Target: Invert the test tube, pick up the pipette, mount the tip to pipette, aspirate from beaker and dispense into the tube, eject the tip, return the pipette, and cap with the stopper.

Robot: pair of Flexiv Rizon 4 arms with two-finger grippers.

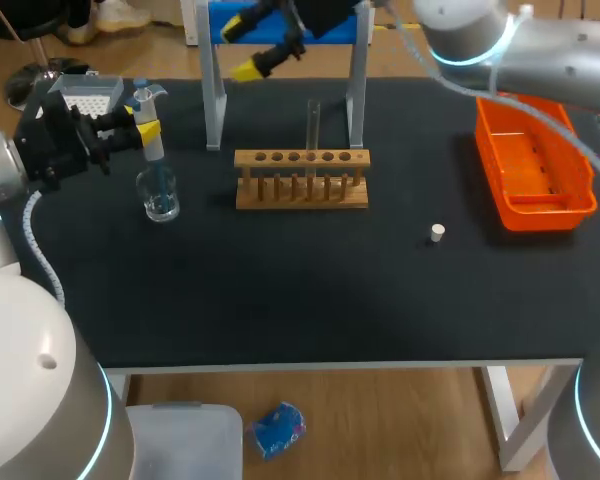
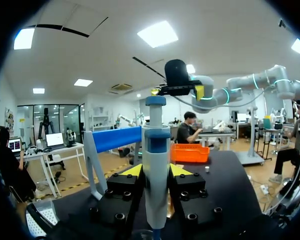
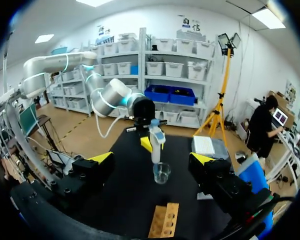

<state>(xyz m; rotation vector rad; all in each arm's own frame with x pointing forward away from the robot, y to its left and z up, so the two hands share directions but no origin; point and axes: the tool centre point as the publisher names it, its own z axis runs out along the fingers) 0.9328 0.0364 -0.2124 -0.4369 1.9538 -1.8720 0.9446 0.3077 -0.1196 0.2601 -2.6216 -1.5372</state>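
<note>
My left gripper (image 1: 140, 131) is shut on a white and blue pipette (image 1: 150, 125), held upright over the glass beaker (image 1: 160, 196) at the table's left. The left wrist view has the pipette (image 2: 156, 170) clamped between both yellow-tipped fingers. Its lower end reaches down to the beaker's mouth. A clear test tube (image 1: 313, 125) stands upright in the wooden rack (image 1: 300, 180). The white stopper (image 1: 437, 233) lies on the mat right of the rack. My right gripper (image 1: 242, 48) hangs open above the table's far side, looking at the pipette (image 3: 156, 142) and the beaker (image 3: 161, 173).
An orange bin (image 1: 532, 168) sits at the right edge. The tip box (image 1: 85, 96) stands at the far left, behind my left gripper. A blue-topped pipette stand (image 1: 212, 100) rises behind the rack.
</note>
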